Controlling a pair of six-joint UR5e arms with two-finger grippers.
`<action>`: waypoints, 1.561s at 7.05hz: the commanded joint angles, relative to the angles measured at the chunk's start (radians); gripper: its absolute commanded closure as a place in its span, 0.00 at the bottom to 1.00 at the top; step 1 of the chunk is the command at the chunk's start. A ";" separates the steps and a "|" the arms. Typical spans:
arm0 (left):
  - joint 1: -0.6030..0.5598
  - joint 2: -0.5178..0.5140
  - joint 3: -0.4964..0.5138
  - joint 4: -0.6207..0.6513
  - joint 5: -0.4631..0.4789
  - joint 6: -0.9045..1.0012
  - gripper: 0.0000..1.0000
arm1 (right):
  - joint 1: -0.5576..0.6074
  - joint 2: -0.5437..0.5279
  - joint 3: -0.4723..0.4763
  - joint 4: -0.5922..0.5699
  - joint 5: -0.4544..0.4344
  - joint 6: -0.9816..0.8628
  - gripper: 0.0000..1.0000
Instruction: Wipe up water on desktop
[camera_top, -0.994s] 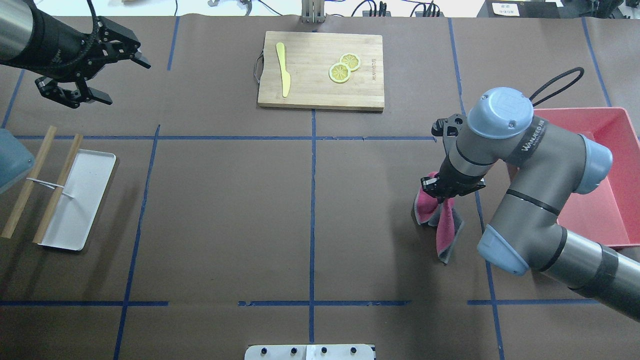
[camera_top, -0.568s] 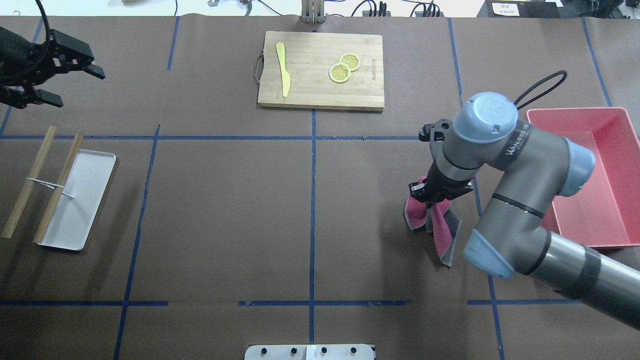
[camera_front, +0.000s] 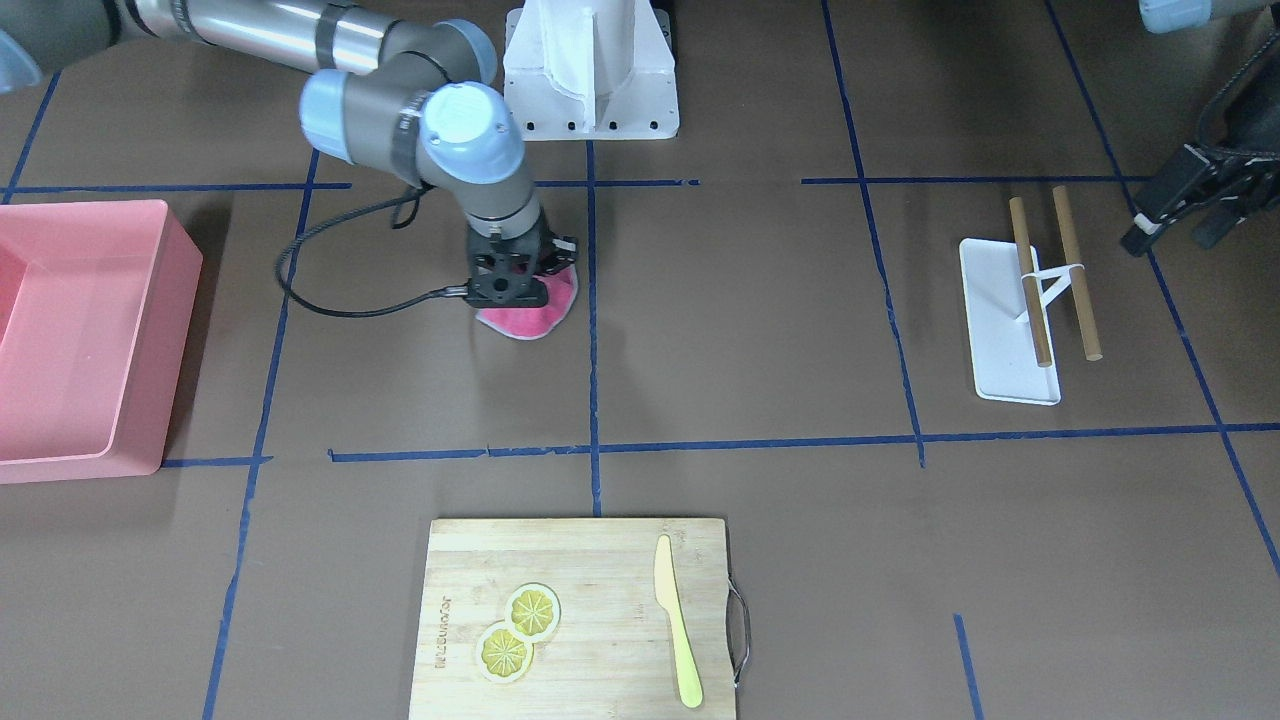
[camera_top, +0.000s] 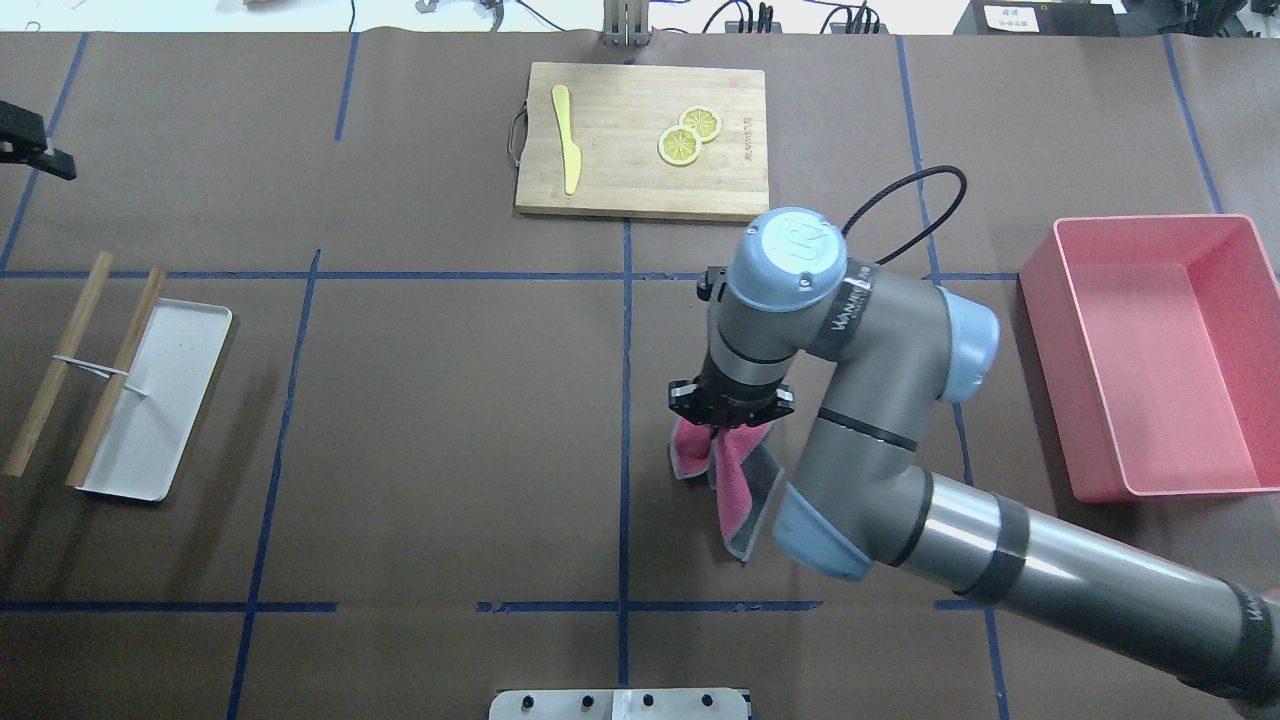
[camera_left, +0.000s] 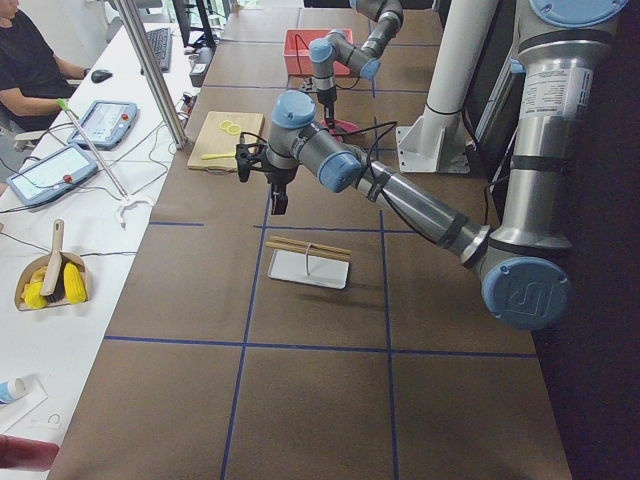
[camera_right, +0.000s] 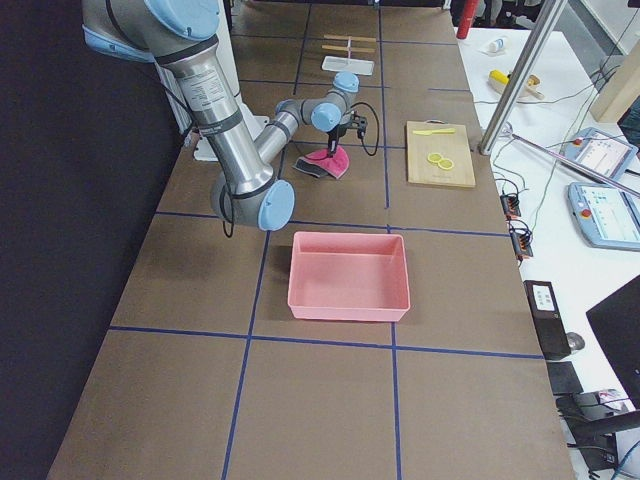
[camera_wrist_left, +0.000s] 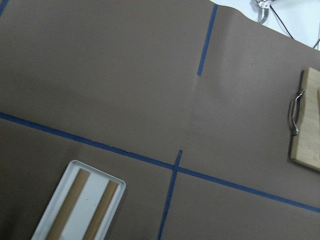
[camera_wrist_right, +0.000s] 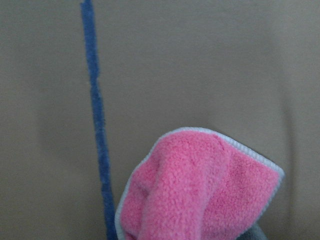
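The desktop (camera_top: 450, 420) is brown with blue tape lines; I see no water on it. My right gripper (camera_top: 730, 415) points down, shut on a pink cloth with grey backing (camera_top: 745, 480). The cloth hangs onto the desktop just right of the centre tape line. It also shows in the front view (camera_front: 535, 305) and the right wrist view (camera_wrist_right: 200, 190). My left gripper (camera_front: 1190, 215) is held at the far left side, its fingers apart and empty. Only its tip (camera_top: 30, 150) shows in the overhead view.
A bamboo cutting board (camera_top: 640, 180) with a yellow knife (camera_top: 567, 150) and lemon slices (camera_top: 688, 135) lies at the far middle. A pink bin (camera_top: 1160, 360) stands on the right. A white tray (camera_top: 170, 400) with two wooden sticks (camera_top: 115, 380) lies on the left.
My right arm has dragged the cloth leftward, from near the right tape line to just right of the centre line. My left arm has drawn back to the left, almost out of the overhead view.
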 joint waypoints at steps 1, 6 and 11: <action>-0.089 0.087 0.001 0.002 0.001 0.233 0.00 | 0.037 -0.067 -0.020 0.068 0.011 0.003 1.00; -0.199 0.179 0.021 0.021 0.001 0.500 0.00 | 0.213 -0.389 0.190 0.057 0.093 -0.246 1.00; -0.242 0.202 0.072 0.022 0.001 0.622 0.00 | -0.020 0.061 -0.080 0.060 -0.021 0.108 1.00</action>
